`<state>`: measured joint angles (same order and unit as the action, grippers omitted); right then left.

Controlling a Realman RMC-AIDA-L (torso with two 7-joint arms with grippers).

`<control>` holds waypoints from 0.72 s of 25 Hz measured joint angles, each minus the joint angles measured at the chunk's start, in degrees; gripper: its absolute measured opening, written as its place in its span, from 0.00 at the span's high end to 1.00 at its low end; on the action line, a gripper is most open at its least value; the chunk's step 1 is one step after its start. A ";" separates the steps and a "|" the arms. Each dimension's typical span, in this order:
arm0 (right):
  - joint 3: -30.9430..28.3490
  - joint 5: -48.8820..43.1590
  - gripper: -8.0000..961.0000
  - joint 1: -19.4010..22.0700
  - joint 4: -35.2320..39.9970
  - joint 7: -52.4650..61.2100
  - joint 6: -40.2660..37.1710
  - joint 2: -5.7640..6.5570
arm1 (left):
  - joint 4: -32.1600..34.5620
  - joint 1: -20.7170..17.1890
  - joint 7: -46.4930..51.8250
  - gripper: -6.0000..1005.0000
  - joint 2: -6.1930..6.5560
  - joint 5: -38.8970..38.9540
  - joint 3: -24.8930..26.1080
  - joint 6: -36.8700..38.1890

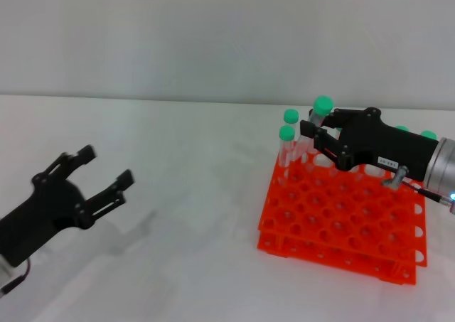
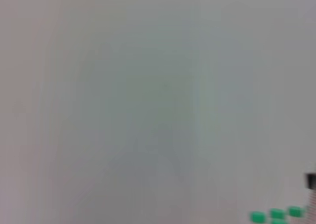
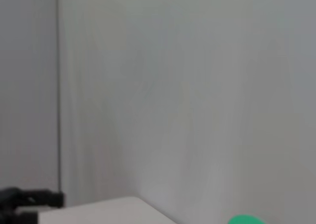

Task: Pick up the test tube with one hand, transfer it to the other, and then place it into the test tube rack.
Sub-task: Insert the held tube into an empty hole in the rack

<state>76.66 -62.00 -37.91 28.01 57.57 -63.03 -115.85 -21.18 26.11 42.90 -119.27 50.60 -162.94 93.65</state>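
The orange test tube rack [image 1: 343,222] sits on the white table [image 1: 185,215] at about four o'clock in the head view, and two capped tubes [image 1: 287,146] already stand upright in holes at its far left corner, their mint-green caps close together. More green caps [image 1: 427,135] peek out behind the right arm at roughly two o'clock, mostly blocked by the gripper body, so their tubes cannot be made out. The right gripper [image 1: 318,133], the one with a small white label, reaches in from three o'clock over the rack's far edge, its fingers closed around the test tube [image 1: 320,111], which leans with its cap to the right just beside the two seated tubes; only its green cap and a short piece of clear wall show above the fingers, and whether its lower end is in a hole is hidden by the gripper. The left gripper [image 1: 106,174] hangs over bare table at about eight o'clock, well apart from the rack, fingers spread wide with nothing between them. The left wrist view is mostly blank wall, with a few green caps at five o'clock. The right wrist view shows wall, a sliver of table, one green cap at the lower edge and a dark gripper at seven o'clock, cut off.
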 joint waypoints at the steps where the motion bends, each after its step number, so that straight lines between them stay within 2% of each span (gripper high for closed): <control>1: -0.06 0.00 0.78 0.17 0.06 -0.05 0.76 0.08 | 0.37 -0.68 -0.31 0.11 -0.06 0.90 -0.01 -0.44; 6: -0.51 0.00 0.78 0.90 0.19 -0.73 3.37 0.24 | 1.47 -2.42 -0.69 0.11 -0.01 2.96 0.00 -2.19; 18: 3.51 -0.26 0.78 0.59 0.21 -0.88 6.26 -0.19 | 1.50 -1.31 -0.72 0.11 0.04 3.04 0.00 -2.67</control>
<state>80.17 -62.26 -37.32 28.21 56.69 -56.77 -116.04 -19.68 24.80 42.18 -119.23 53.64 -162.95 90.99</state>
